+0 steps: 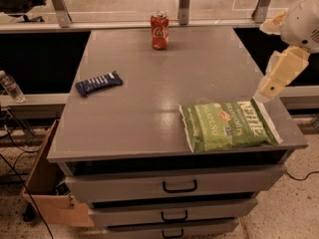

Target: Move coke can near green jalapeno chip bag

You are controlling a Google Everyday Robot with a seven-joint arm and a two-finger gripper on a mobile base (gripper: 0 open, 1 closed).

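**Cream-plastic pincer at the right edge of the bench; can not yet taken**

1. Pincer point(270, 85): pale cream, hanging off the right edge of the bench point(149, 113), just above the far right corner of the bag. It holds nothing. Its jaws are apart. It is well apart from the can, but the reach has begun.
2. Green jalapeno chip bag point(227, 126): lying flat at the near right corner, its white sealed end at the right edge. It is the destination and likely stays where it is.
3. Coke can point(159, 30): red with a silver top, upright at the middle of the far edge, well apart from the bag. Standing upright, it offers its sides to a grip.
4. Dark blue wrapped bar point(98, 82): lying flat near the left edge, no part of the task.
5. Containers: three grey drawers point(179, 185) under the bench, all closed or nearly so, contents hidden. A cardboard box point(47, 185) on the floor below the near left corner, contents not discernible. A plastic bottle point(11, 86) beyond the left edge.
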